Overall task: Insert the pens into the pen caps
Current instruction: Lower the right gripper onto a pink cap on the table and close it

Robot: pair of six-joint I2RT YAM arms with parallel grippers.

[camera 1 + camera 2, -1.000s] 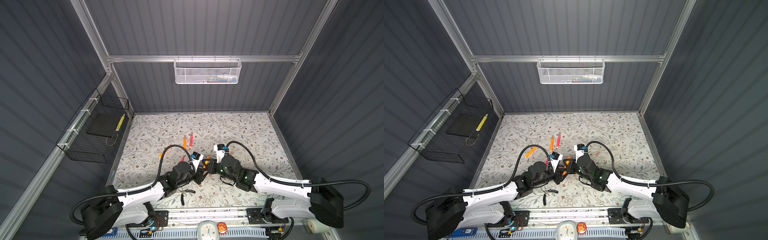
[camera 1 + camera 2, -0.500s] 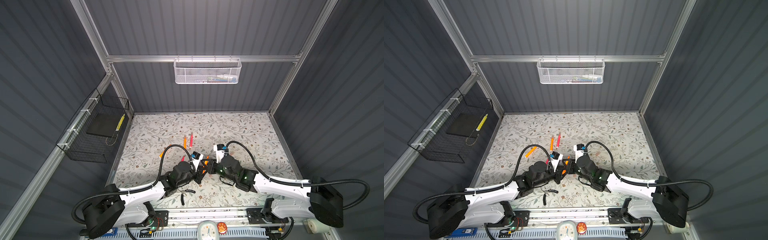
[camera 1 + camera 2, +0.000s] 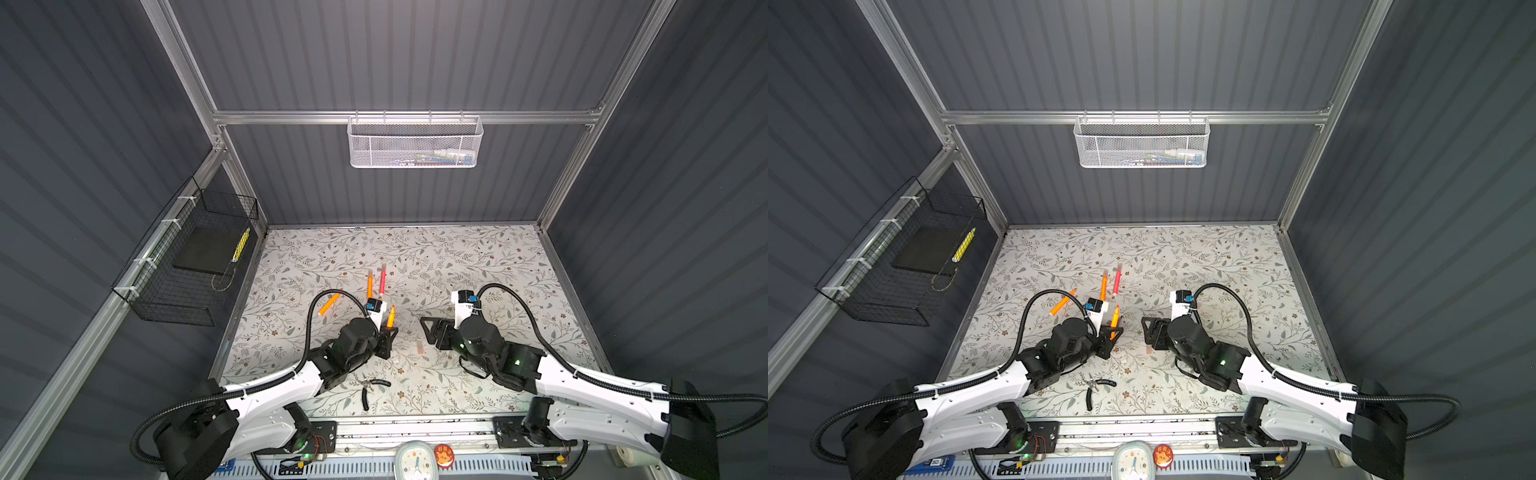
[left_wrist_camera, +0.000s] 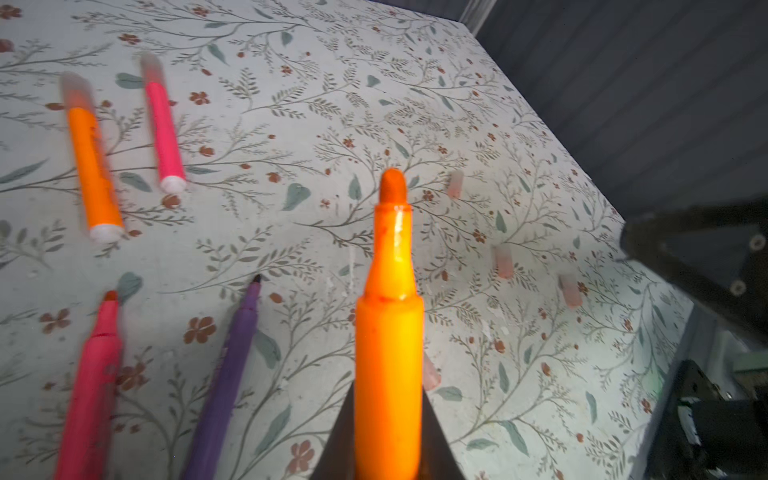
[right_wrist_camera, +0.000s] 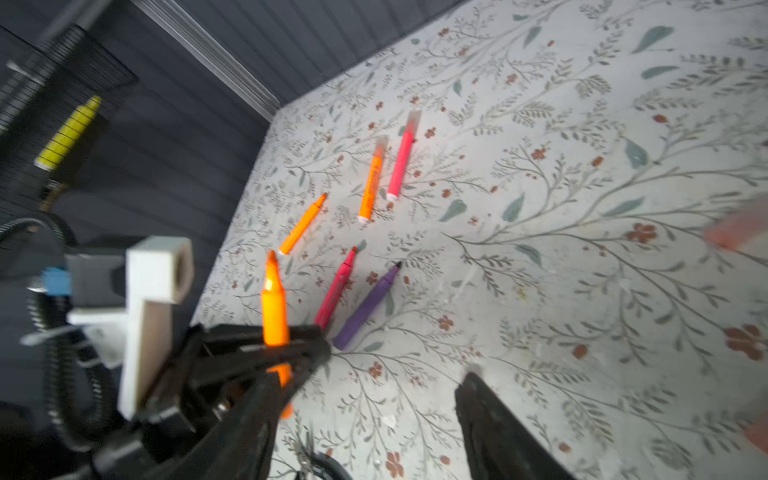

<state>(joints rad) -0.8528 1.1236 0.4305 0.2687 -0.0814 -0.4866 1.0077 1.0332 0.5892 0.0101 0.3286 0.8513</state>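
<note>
Left jaws clamped on orange pen [image 3: 391,316], tip pointing far. Right jaws apart, empty. Pale-pink pen cap [image 3: 420,347] lay on counter [image 3: 478,257] just beside them, right arm nearer.

Held orange pen [image 4: 388,332]: its lower end runs off the bottom edge of the left wrist view.
Left gripper [image 4: 388,419]: we see only two dark wedges there.
Pink pen [image 4: 89,386], purple pen [image 4: 224,382]: rear ends cut off at lower left.
Capped orange pen [image 4: 93,166], capped pink pen [image 4: 164,133]: motion-smeared, upper left.
Pen caps [image 3: 420,347]: in both top views we make out one, lower centre; others too faint.
Pink smear [image 5: 739,228]: cut by the right edge of the right wrist view; we cannot identify it.
White basket [image 3: 415,143]: contents too small to name.
</note>
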